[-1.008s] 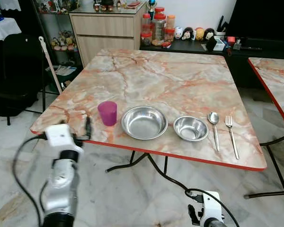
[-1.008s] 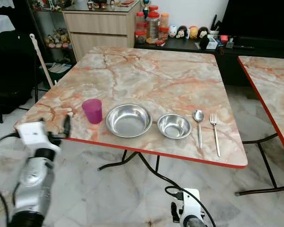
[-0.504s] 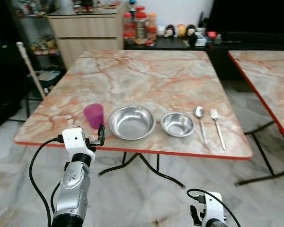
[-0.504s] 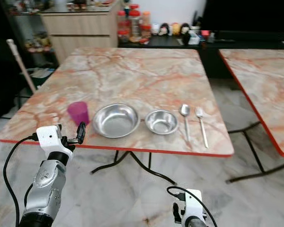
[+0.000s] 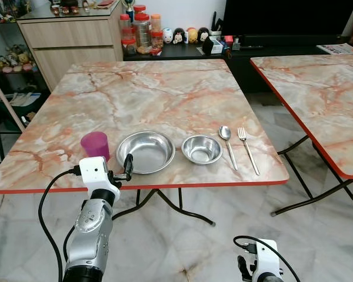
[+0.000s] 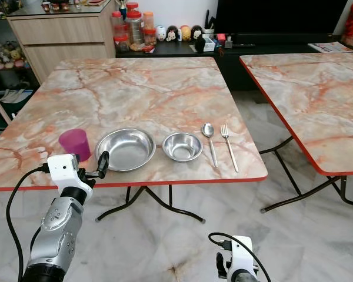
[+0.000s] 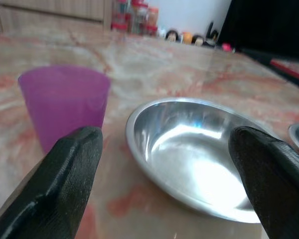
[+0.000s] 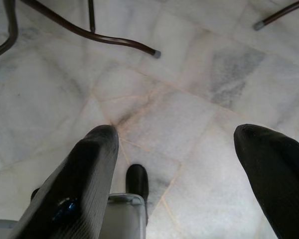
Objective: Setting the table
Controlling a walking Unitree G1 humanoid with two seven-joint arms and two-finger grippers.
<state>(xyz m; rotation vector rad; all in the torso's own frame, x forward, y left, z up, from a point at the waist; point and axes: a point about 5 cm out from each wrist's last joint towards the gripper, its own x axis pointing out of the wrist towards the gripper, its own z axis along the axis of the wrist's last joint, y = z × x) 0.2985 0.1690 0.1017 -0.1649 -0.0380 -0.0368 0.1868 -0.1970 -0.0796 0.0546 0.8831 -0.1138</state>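
Your left gripper [image 7: 164, 164] is raised at the near edge of the marble-pattern table [image 5: 165, 94], fingers spread apart and holding nothing, aimed at the gap between the purple cup [image 5: 95, 145] and the large steel bowl [image 5: 146, 151]. Along that near edge, from your left: cup, large bowl, small steel bowl [image 5: 202, 148], spoon [image 5: 226, 141], fork [image 5: 246, 147], each set apart from its neighbour. Your right gripper [image 8: 179, 164] hangs low over the marble floor [image 8: 199, 74], fingers wide apart and empty. A second table [image 5: 317, 88] stands to your right.
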